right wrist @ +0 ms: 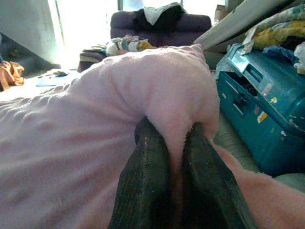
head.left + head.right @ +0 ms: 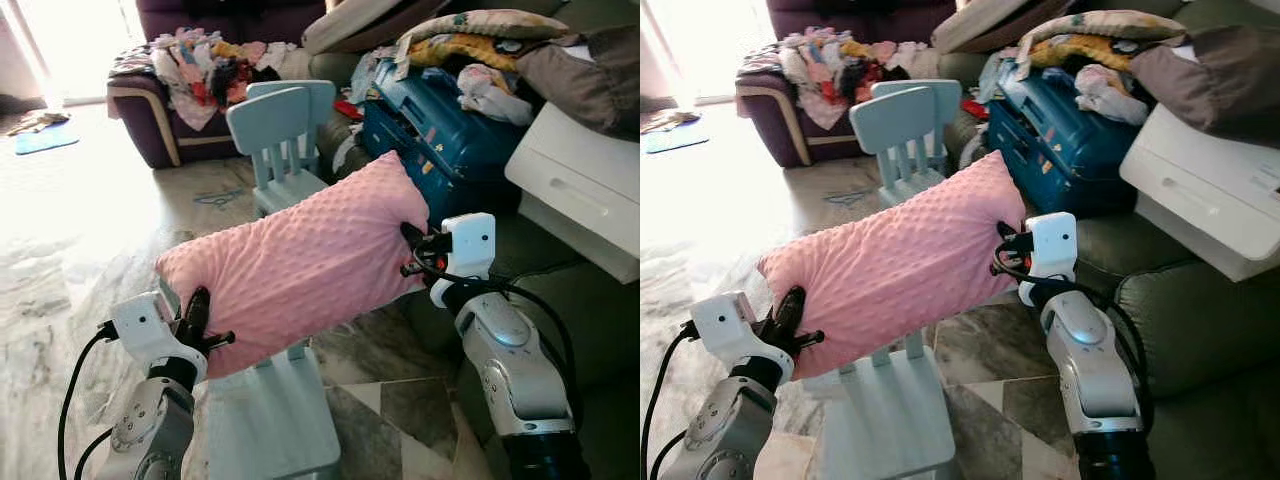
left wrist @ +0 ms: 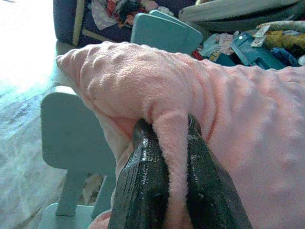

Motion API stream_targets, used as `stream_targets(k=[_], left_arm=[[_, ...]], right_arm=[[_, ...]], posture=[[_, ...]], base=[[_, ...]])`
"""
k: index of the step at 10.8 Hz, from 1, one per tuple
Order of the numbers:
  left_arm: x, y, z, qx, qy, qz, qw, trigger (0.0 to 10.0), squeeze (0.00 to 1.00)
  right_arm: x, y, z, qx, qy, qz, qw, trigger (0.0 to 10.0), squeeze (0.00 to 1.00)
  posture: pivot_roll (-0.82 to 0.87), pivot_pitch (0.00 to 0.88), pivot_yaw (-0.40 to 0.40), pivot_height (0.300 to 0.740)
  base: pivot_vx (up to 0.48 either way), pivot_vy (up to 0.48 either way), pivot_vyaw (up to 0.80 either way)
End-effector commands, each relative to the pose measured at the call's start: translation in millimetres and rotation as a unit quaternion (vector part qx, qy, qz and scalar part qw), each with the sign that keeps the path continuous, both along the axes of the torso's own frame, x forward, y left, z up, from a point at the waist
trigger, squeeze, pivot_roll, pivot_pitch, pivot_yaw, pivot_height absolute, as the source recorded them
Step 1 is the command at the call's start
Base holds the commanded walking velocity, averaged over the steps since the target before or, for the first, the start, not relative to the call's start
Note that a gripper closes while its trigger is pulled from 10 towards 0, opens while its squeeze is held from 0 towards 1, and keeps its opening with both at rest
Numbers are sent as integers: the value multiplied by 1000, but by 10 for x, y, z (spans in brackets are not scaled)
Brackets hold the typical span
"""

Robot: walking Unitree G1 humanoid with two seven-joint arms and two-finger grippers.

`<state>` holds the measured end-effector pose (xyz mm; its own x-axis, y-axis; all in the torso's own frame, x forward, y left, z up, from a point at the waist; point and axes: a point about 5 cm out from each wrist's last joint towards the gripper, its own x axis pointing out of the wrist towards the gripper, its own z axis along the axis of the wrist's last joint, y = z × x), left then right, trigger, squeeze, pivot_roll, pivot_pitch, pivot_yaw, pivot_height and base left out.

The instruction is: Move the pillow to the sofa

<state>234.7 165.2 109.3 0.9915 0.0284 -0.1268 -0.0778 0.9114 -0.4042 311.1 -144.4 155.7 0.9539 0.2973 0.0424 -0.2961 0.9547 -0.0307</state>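
Across the far end of the room we list a dark purple sofa (image 2: pixel 150 110) heaped with mixed clothes (image 2: pixel 215 65), a bright window glare on the marble floor (image 2: pixel 60 250) beside it.

To the right we record an olive-green couch (image 2: pixel 1200 320) carrying a white drawer unit (image 2: pixel 585 185) and a blue suitcase (image 2: pixel 450 135) topped with bedding (patterned quilts and loose garments).

Held in mid-air between both arms: one pink dimpled pillow (image 2: pixel 300 265), lying at a slant, its right end higher, well apart from the purple sofa.

Beneath and behind the pillow we note three pale blue child's chairs: a near one (image 2: pixel 270 420) directly under the pillow, two far ones (image 2: pixel 285 135) standing upright beyond it.

Left gripper (image 3: pixel 169 143): at the pillow's lower left corner, its two black fingers (image 3: pixel 143 181) pressed together on a fold of pink fabric.

Right gripper (image 1: pixel 174 143): at the pillow's upper right end, just in front of the suitcase, its fingers (image 1: pixel 147 176) likewise pinching a bunched ridge of the fabric.

One small blue mat (image 2: pixel 45 137) lies on the floor near the window.
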Motion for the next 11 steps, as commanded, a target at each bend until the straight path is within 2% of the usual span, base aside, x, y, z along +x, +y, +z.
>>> stream_targets(k=[1, 2, 5, 11], left_arm=[[17, -15, 7, 2, 2, -1, 1000, 10000, 0], [15, -17, 1, 0, 4, 0, 1000, 10000, 0], [13, -17, -8, -1, 6, 1, 1000, 10000, 0], [21, -2, -9, 0, 7, 3, 1000, 10000, 0]], right_arm=[[14, 8, 72, 3, -11, 3, 1000, 10000, 0], [15, 6, 66, 2, -9, 2, 1000, 10000, 0], [13, 1, 61, 2, -8, 1, 1000, 10000, 0], [19, 9, 60, 2, -7, 1, 1000, 10000, 0]], posture=[[-198, 7, 17, 740], [-197, 7, 17, 740], [-197, 8, 18, 740], [-197, 5, 18, 740]], base=[[0, 0, 0], [0, 0, 0], [-316, 0, 0], [-384, 0, 0]])
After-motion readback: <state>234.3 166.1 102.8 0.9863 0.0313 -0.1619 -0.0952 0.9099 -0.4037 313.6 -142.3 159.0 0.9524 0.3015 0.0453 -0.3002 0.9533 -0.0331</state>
